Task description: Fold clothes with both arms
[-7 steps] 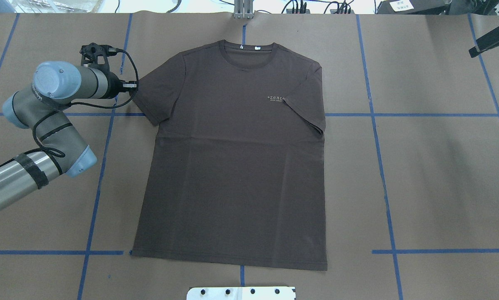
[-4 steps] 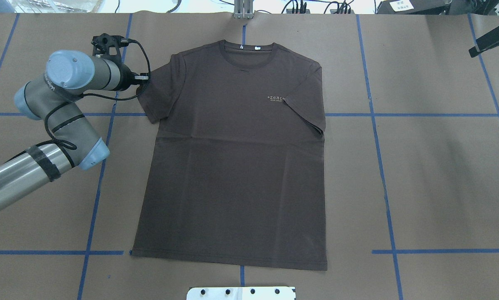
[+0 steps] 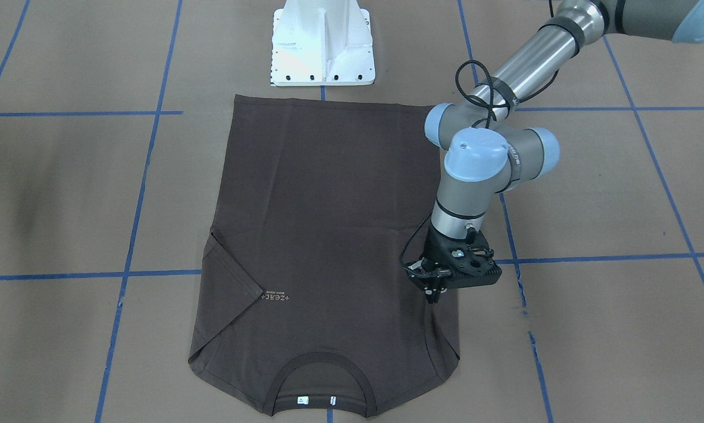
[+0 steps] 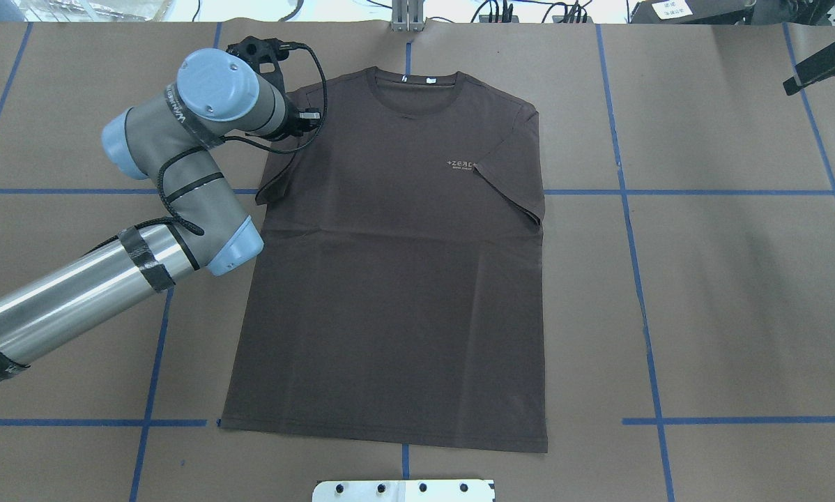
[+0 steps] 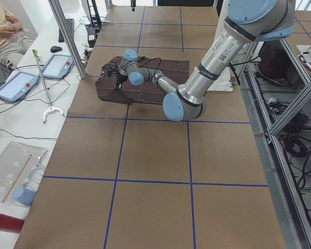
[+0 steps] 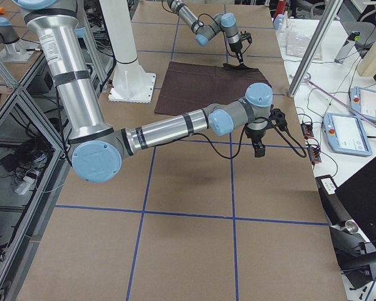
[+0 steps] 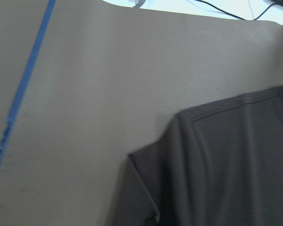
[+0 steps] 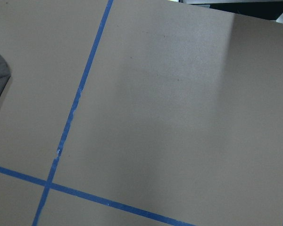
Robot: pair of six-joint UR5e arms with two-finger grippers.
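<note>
The dark brown T-shirt (image 4: 389, 279) lies flat, front up, with its collar (image 4: 415, 78) at the far edge. The sleeve on the overhead view's right (image 4: 518, 185) is folded in, beside the chest lettering (image 4: 461, 164). My left gripper (image 3: 433, 297) is shut on the other sleeve (image 3: 440, 329), pinching it up just above the shirt's shoulder. From overhead the wrist hides its fingers. The left wrist view shows that sleeve (image 7: 146, 188) rising toward the camera. My right gripper (image 6: 258, 148) hangs over bare table far to the right, and I cannot tell whether it is open.
The white pedestal base (image 3: 322, 44) stands at the shirt's hem side. Blue tape lines (image 4: 640, 293) grid the brown table cover. A black part (image 4: 818, 66) juts in at the overhead top right. Tablets (image 5: 15, 85) and a seated person are beyond the far edge.
My left arm swung right and toward the collar end, pulling the gripped sleeve inward, so that side no longer sticks out. The rest of the shirt has not moved.
</note>
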